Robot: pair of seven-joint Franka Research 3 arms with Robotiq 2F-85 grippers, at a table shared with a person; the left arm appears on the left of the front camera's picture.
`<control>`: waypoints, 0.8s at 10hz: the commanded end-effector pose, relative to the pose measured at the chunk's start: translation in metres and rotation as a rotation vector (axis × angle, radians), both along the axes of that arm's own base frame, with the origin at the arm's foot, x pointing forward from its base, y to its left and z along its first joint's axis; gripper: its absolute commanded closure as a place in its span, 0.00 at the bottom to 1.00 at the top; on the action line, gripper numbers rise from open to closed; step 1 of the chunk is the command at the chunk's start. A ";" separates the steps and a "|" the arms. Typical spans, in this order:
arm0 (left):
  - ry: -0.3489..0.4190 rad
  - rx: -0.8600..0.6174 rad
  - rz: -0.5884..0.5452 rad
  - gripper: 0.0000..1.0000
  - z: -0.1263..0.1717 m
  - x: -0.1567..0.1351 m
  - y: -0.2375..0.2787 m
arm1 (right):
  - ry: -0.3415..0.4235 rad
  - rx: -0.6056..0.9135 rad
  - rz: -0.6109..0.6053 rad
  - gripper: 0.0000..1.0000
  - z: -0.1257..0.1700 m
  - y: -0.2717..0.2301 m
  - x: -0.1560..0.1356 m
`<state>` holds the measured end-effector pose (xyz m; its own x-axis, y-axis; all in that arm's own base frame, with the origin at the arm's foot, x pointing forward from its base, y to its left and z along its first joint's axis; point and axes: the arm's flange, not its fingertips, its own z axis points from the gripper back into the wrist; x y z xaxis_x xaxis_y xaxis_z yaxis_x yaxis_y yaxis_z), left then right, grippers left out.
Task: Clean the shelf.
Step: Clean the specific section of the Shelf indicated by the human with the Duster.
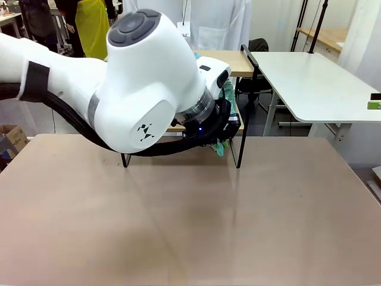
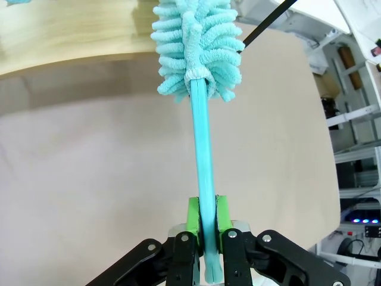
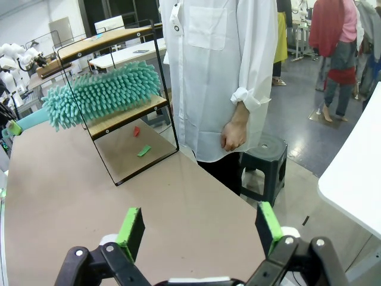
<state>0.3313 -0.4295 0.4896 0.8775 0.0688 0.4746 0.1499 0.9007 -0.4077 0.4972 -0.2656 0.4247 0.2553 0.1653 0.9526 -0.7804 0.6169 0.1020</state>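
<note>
Two green pads [image 2: 193,215] of the left gripper [image 2: 207,217] pinched the soft, seemingly light duster [image 2: 199,42] by its stiff handle [image 2: 202,155] at the shelf [image 3: 104,42]; the right gripper [image 3: 199,223] gaped.

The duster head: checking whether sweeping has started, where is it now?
In the right wrist view, the teal duster head lies at picture left between the two boards of the shelf, along the lower one; the left gripper holds its handle.
</note>
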 end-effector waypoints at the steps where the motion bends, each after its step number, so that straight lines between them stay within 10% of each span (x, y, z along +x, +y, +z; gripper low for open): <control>1: -0.012 0.025 0.038 0.87 -0.007 0.012 -0.028 | -0.005 -0.002 0.001 0.00 0.003 0.001 0.000; 8: 0.048 0.051 -0.010 0.87 -0.018 0.016 -0.025 | -0.005 -0.002 0.001 0.00 0.003 0.001 0.000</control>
<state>0.3480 -0.4530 0.4723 0.8979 0.0397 0.4384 0.1401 0.9183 -0.3702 0.4972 -0.2655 0.4247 0.2552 0.1654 0.9526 -0.7805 0.6168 0.1020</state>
